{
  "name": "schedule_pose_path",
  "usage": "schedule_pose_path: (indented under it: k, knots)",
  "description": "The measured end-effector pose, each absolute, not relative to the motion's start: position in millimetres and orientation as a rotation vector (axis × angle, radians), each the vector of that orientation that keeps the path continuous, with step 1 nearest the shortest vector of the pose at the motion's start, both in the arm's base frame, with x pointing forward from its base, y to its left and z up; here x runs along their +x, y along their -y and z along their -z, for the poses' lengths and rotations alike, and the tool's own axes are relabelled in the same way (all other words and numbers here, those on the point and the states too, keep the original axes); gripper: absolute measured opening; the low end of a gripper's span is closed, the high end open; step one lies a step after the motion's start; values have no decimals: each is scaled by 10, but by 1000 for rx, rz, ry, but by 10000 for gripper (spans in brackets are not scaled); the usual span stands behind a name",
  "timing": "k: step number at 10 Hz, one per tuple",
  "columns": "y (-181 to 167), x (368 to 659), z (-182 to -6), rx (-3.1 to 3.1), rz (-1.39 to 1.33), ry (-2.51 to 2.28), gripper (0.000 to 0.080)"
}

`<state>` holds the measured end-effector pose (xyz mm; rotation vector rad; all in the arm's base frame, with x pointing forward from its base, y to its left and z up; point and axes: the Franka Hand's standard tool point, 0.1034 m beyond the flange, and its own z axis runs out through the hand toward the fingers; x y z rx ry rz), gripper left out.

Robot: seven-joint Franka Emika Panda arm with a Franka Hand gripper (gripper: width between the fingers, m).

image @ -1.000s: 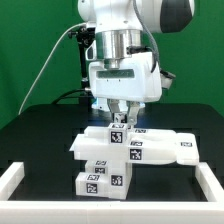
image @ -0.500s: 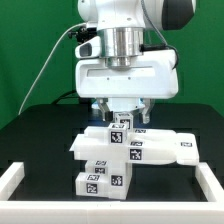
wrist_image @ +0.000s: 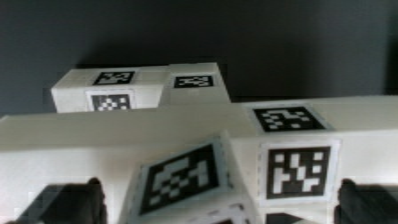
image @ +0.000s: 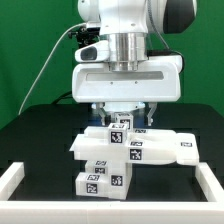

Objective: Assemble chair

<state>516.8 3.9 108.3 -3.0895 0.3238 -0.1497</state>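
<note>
While end effector (image: pixel 120 118) spread above chair (image: pixel 120 150), wrist view reveals fingertips (wrist_image: pixel 68 203).

The white chair (image: pixel 120 152) filled the middle of the black table (image: pixel 35 125), its top hard under the wide-open gripper (image: pixel 120 116), while bare tabletop lay free on both sides inside the rail (image: pixel 20 176).

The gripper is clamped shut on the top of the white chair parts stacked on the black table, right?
Not quite. The gripper is open, not clamped shut: in the exterior view its fingers stand spread either side of the top tagged block, and the wrist view shows both fingertips far apart. The rest holds: it sits over the white chair parts stacked on the black table.
</note>
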Motion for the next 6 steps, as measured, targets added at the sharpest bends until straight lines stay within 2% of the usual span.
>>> schedule_pose_path:
  k: [1, 2, 3, 4, 6]
  knots:
    - [-44, 5168, -1083, -3072, 148, -420, 493]
    - [-51, 5168, -1082, -3041, 145, -559, 303]
    - [-57, 5166, -1080, -3017, 142, -650, 303]
    - [-64, 5169, -1082, -2977, 138, -783, 266]
    - [-93, 5176, -1085, -2829, 125, -1180, 266]
